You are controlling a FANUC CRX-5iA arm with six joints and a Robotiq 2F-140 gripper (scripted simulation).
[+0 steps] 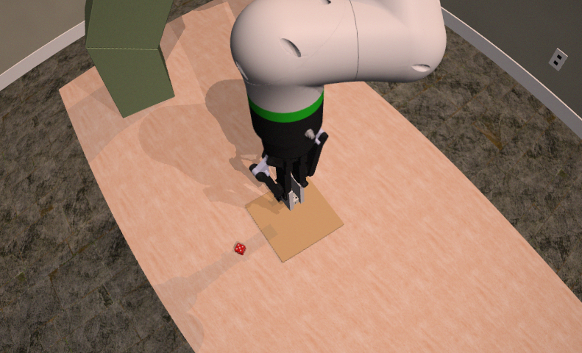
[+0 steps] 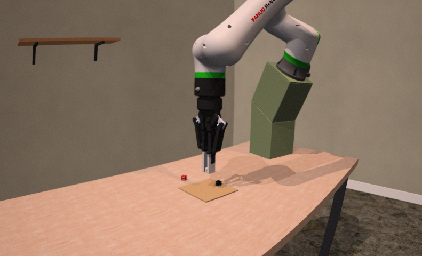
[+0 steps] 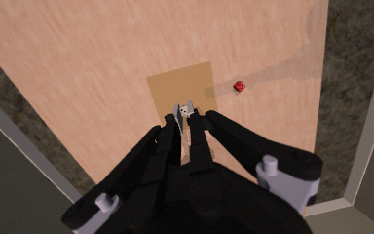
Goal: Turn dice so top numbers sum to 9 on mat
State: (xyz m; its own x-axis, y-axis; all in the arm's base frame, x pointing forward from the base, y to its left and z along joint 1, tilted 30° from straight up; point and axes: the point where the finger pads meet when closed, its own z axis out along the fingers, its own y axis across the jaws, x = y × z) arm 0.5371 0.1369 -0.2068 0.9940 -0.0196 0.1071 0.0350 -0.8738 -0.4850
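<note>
My gripper (image 1: 294, 200) (image 2: 209, 169) (image 3: 184, 109) points straight down and hangs a little above the far corner of the tan mat (image 1: 307, 232) (image 2: 203, 191) (image 3: 174, 85). It is shut on a small white die (image 1: 294, 198) (image 3: 184, 110), which shows between the fingertips. A black die (image 2: 218, 182) lies on the mat near its far edge, close beside the fingers; the gripper hides it in the top view. A red die (image 1: 240, 248) (image 2: 183, 177) (image 3: 239, 86) lies on the bare table, off the mat, a short way from its left corner.
The arm's green pedestal (image 1: 127, 52) (image 2: 276, 111) stands at the back of the wooden table (image 1: 416, 262) (image 2: 111, 215). A wall shelf (image 2: 66, 41) hangs far off. The arm casts shadows across the table behind the mat.
</note>
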